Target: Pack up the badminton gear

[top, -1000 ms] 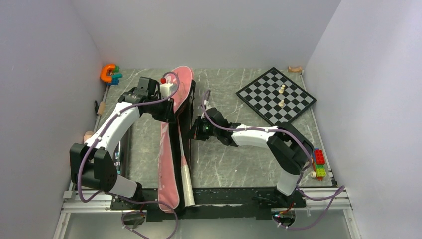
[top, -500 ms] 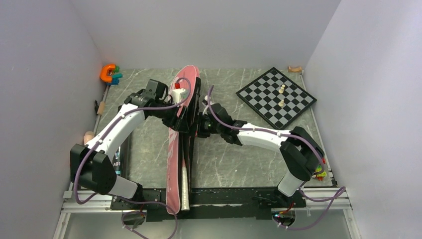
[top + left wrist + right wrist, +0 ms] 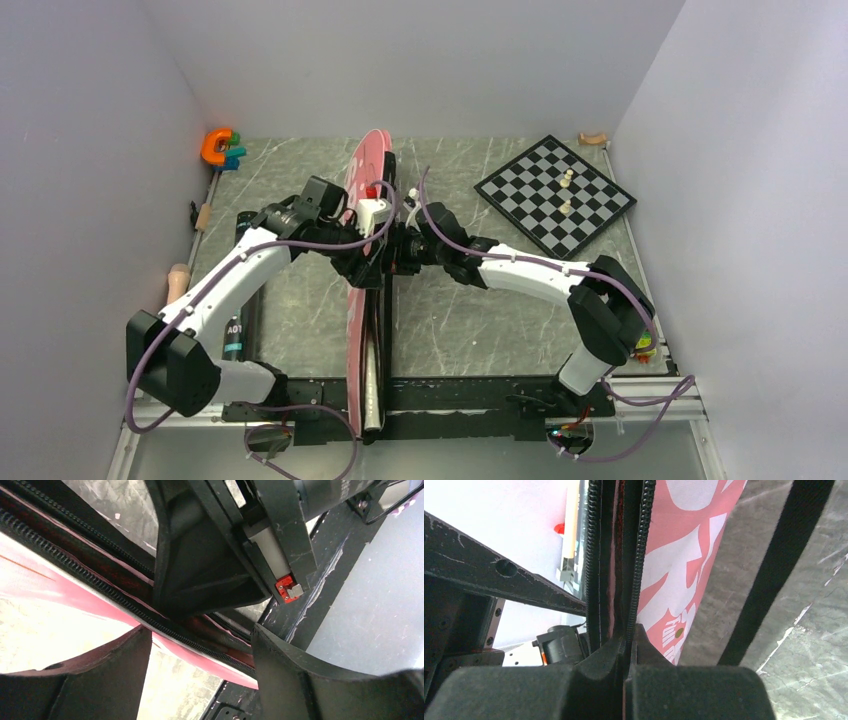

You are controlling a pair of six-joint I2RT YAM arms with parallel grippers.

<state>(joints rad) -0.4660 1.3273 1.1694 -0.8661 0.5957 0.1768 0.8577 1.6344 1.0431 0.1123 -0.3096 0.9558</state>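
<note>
Grey marbled table [image 3: 450, 320]: large pink unzipped racket bag [image 3: 357, 325] stands on edge at centre, running near to far. Its zipper rim is pinched tight in the right gripper [image 3: 629, 630]. The left gripper [image 3: 200, 637], fingers spread, straddles that rim without clamping it.

Pink racket bag [image 3: 364, 165] standing on edge, mid-table, unzipped; white handle [image 3: 372, 385] protruding.

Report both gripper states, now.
Left gripper: open, its fingers on either side of the pink racket bag at its zipper edge.
Right gripper: closed, pinching the same bag's zipper edge.
</note>
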